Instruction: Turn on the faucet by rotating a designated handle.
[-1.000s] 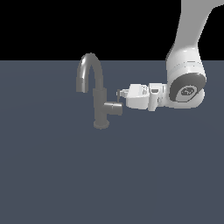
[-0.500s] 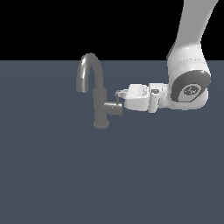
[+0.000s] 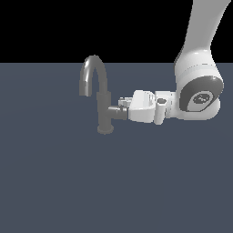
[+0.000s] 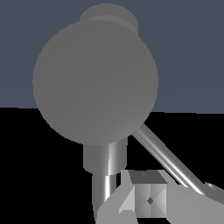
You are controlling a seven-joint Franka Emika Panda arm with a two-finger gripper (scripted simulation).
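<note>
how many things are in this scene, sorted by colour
dark grey: 2, the faucet and its handle
white: 1, the robot arm with its gripper at the handle
slate blue: 1, the floor surface
total: 4

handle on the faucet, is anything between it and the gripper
Nothing visible stands between them. In the exterior view the gripper is already at the tip of the handle, which juts from the faucet toward the arm. The spout arches away on the far side. Whether the fingers actually clamp the handle cannot be told.
</note>
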